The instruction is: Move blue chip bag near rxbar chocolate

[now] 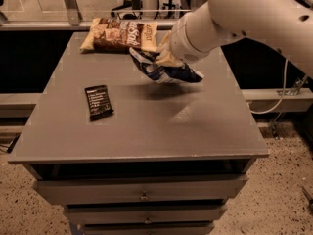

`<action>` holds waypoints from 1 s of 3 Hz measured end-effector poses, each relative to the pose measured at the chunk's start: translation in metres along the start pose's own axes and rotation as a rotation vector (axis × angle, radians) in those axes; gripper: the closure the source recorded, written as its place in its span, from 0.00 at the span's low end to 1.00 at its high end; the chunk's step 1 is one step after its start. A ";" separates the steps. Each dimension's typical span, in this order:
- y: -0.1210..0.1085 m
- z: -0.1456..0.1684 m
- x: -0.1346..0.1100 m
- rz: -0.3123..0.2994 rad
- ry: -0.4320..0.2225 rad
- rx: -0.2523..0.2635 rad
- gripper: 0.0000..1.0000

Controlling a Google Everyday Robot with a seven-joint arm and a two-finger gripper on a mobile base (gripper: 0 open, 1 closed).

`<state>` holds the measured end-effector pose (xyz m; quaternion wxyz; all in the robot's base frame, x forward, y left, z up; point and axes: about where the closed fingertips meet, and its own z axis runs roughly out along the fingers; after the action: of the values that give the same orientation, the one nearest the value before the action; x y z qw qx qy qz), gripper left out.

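The blue chip bag (165, 71) is a crinkly navy bag with white edges, held in the air above the middle of the grey table top (146, 126). My gripper (164, 58) is shut on its upper edge, coming in from the upper right on a thick white arm (244, 18). The rxbar chocolate (99, 101) is a small flat black wrapper with white text lines, lying on the left part of the table, to the left of and below the bag.
A larger brown-and-cream snack bag (120, 35) lies at the table's far edge, just behind the held bag. The table top sits on a cabinet with drawers (144, 195). A cable (279, 97) hangs at the right.
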<state>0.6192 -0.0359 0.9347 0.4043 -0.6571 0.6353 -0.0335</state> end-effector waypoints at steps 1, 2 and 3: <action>0.011 0.048 -0.038 -0.054 -0.038 0.020 1.00; 0.015 0.079 -0.057 -0.058 -0.055 0.032 1.00; 0.024 0.096 -0.074 -0.006 -0.069 0.019 0.75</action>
<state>0.6390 0.0777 0.8913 0.4320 -0.6558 0.6189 -0.0181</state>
